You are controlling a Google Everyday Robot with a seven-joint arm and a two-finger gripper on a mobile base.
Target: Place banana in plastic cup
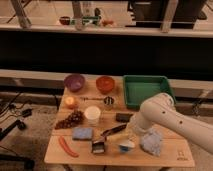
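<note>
Beside the plastic cup [126, 145], gripper [129, 134] crowds banana [116, 136] and cloth [151, 142]

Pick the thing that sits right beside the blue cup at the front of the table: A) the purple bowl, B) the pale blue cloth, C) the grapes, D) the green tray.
B: the crumpled pale blue cloth lies just right of the blue cup at the table's front edge, while the banana and the gripper are just behind the cup.
</note>
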